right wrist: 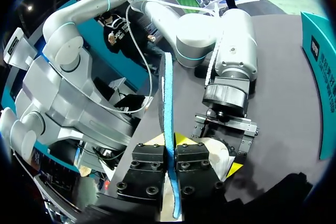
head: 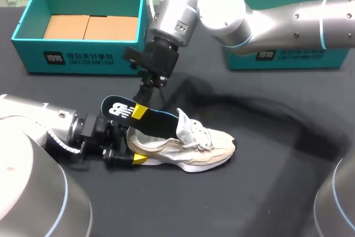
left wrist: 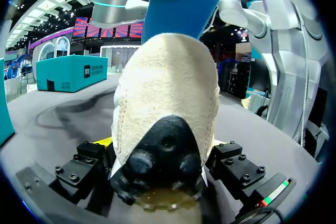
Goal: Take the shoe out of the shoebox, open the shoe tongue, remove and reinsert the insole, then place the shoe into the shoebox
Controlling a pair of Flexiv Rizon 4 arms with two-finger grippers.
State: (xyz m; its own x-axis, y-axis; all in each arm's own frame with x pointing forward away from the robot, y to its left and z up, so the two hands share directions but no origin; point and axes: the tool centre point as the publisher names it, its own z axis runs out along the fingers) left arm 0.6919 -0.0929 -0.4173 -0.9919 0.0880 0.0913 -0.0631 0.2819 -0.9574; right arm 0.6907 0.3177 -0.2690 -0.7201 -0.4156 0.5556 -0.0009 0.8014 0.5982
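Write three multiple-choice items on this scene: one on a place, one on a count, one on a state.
1. Where is the shoe? A in a shoebox; B on the table; C held in the air.
2. How many teal shoeboxes are there? A one; B two; C three.
3. What state is the insole in? A loose on the table; B lying in a shoebox; C pinched in the right jaws.
Key: 1 B, its sole rests on the black tabletop; 2 B, one stands at each far side; 3 C, the right wrist view shows the jaws clamping it from both sides.

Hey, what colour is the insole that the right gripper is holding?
The insole has a black top with a white logo, and a blue edge and underside; the head view shows it best.
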